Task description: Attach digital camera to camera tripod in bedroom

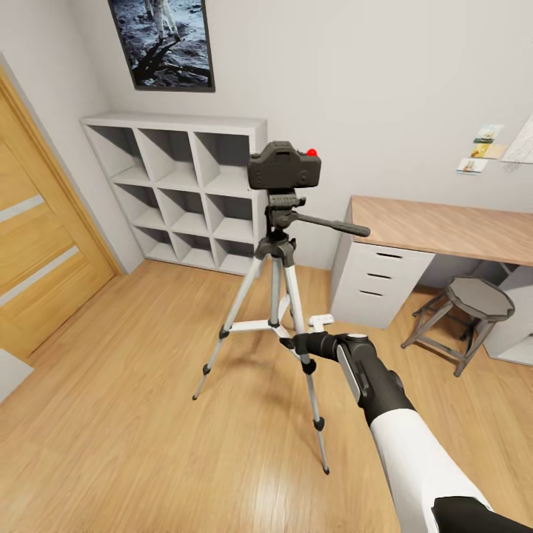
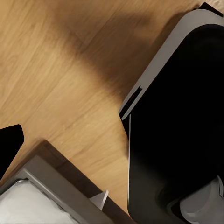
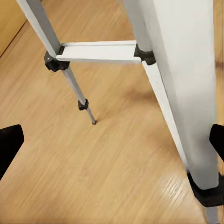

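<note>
Two dark fingertips frame your right wrist view, spread wide apart, so your right gripper [image 3: 112,144] is open with nothing clamped between them. One silver leg of the tripod [image 3: 186,93] stands very close in that view, running down near one fingertip; you cannot tell from it whether the finger touches the leg. That same view shows the pale cross brace joining the legs and a far leg ending on the wood floor [image 3: 93,177], details the head view gives only from a distance.

From the head view, your right gripper [image 1: 300,344] sits low among the tripod's legs, at the height of the brace, with the arm reaching in from the lower right. The camera [image 1: 284,167] rests on top of the tripod [image 1: 277,296] head, well above your gripper, its red button showing on top and the pan handle pointing toward the desk [image 1: 444,226]. Grey cube shelves [image 1: 185,192] stand behind against the wall, and a stool [image 1: 477,303] waits by the desk.

Your left wrist view shows floor [image 2: 60,70], the robot's dark base [image 2: 182,130] and one fingertip; you cannot tell that gripper's state.
</note>
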Tool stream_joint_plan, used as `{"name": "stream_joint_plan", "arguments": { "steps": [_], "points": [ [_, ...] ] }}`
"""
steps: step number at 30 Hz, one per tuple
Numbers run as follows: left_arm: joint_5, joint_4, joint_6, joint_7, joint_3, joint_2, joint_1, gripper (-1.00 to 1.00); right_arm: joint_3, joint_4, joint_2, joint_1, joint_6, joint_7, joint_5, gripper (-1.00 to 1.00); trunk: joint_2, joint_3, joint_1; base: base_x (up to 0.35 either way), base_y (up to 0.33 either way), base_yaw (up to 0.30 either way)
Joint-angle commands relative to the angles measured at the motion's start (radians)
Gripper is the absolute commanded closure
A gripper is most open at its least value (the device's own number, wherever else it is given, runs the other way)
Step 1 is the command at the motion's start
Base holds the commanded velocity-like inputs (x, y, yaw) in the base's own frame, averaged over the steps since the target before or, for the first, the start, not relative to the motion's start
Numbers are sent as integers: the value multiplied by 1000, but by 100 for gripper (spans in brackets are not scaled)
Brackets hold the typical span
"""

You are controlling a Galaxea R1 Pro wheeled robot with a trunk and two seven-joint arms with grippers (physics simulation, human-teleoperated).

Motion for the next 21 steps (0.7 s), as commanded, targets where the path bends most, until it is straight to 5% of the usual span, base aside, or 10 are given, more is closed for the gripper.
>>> {"name": "stream_joint_plan", "arguments": {
  "steps": [1,15,19,21],
  "points": [
    [8,0,-2,3,-8,0,0,-100,-3,-1,-2,-1,4,8,11,-100,-2,-2,0,-13,0,0],
    [8,0,-2,2,-8,0,0,-100,-11,-13,-28,-1,-40,18,-1,-100,-2,-2,0,-2,0,0],
    [8,0,-2,2,-8,0,0,-100,-57,-15,-30,-1,-122,19,-2,-100,-2,-2,0,0,0,0],
    [8,0,-2,2,-8,0,0,-100,-120,-15,-33,-1,-174,31,-1,-100,-2,-2,0,0,0,0]
  ]
}}
